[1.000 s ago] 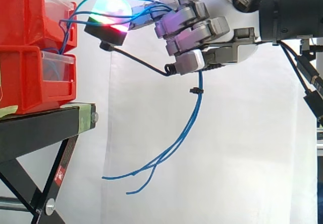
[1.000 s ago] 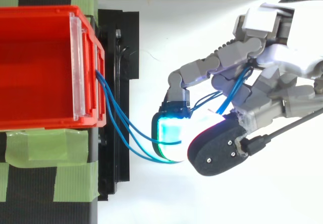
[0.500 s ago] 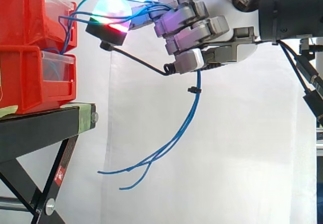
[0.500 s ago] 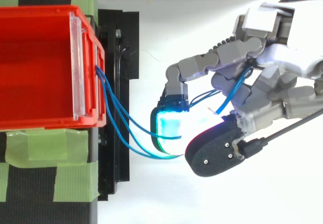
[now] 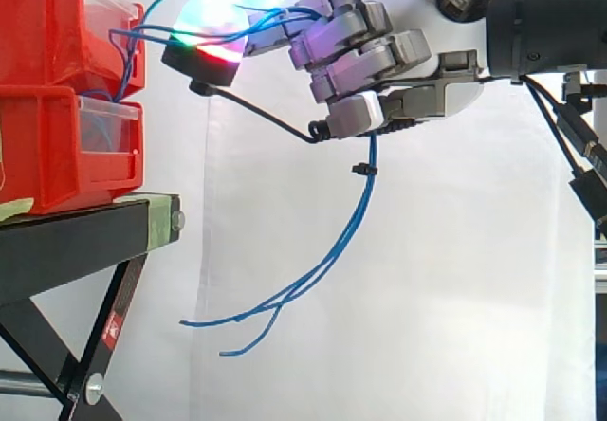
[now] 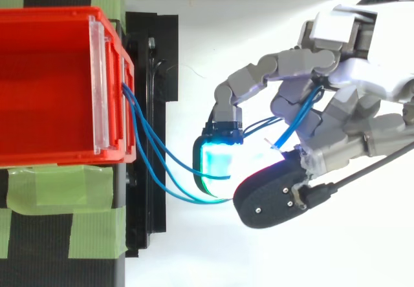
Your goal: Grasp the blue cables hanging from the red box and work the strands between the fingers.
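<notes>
From the red box (image 6: 45,86) at far left, blue cables (image 5: 368,182) arch rightward into the robot hand (image 6: 372,83) at upper right. Its curled fingers clasp the strands, and the loose ends dangle toward the side view's lower centre.

Readable text, numbers, brands, signs: none.

Entry 1: small red sticker (image 5: 112,326) with a white mark, fixed on the slanting leg of the black stand (image 5: 76,246), at about 7 o'clock in the side view. Its print is too small to make out, and whether the white mark is a letter, a number or a symbol cannot be told.
</notes>
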Controlling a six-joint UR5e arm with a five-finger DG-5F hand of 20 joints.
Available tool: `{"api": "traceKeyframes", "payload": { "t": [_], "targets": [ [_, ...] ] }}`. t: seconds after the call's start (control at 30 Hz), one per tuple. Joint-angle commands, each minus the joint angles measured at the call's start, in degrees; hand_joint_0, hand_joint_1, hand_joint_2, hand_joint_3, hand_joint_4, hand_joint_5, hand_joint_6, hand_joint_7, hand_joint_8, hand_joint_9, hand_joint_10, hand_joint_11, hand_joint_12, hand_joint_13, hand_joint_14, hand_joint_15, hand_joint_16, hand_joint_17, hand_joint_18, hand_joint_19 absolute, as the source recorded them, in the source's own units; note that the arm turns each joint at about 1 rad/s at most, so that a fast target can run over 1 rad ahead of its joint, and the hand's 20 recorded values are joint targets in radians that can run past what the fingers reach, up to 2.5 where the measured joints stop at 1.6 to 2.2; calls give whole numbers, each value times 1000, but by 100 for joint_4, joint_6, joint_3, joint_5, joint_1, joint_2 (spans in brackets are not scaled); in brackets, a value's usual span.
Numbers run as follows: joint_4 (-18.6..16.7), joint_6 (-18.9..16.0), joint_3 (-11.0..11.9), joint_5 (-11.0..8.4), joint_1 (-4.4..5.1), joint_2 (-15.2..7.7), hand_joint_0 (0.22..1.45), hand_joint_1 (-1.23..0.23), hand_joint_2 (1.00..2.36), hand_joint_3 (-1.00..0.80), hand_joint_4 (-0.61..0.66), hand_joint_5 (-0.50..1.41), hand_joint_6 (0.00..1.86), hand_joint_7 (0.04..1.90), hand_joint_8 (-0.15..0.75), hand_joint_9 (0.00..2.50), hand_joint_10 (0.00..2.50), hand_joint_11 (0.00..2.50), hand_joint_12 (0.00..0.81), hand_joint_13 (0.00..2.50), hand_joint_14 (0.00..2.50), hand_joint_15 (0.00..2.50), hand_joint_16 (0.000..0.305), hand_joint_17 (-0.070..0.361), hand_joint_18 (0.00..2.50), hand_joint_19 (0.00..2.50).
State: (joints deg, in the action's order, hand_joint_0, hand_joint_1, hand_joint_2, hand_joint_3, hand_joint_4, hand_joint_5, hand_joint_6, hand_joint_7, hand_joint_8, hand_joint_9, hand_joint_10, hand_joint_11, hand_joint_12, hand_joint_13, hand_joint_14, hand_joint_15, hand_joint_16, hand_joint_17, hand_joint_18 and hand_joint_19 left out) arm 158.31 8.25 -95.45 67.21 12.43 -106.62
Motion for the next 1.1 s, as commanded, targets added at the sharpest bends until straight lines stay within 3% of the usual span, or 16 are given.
{"api": "traceKeyframes", "payload": {
  "t": [0.0,0.17,0.43,1.07],
  "targets": [
    [24,-7,0,12,5,1,926,-850,1005,-200,55,344,691,995,351,1178,2500,2104,507,1549,2500,1251,73,163,1785,681],
    [33,-7,0,12,-4,1,1001,-860,1001,-82,37,314,790,957,351,1178,2500,2104,507,1549,2500,1251,73,163,1785,681],
    [6,2,0,-23,5,1,1071,-833,1006,17,37,318,801,993,351,1178,2500,2104,507,1549,2500,1251,73,163,1785,681],
    [33,2,0,-41,5,1,1111,-824,1007,31,24,296,859,968,351,1178,2500,2104,507,1549,2500,1251,73,163,1785,681]
  ]
}}
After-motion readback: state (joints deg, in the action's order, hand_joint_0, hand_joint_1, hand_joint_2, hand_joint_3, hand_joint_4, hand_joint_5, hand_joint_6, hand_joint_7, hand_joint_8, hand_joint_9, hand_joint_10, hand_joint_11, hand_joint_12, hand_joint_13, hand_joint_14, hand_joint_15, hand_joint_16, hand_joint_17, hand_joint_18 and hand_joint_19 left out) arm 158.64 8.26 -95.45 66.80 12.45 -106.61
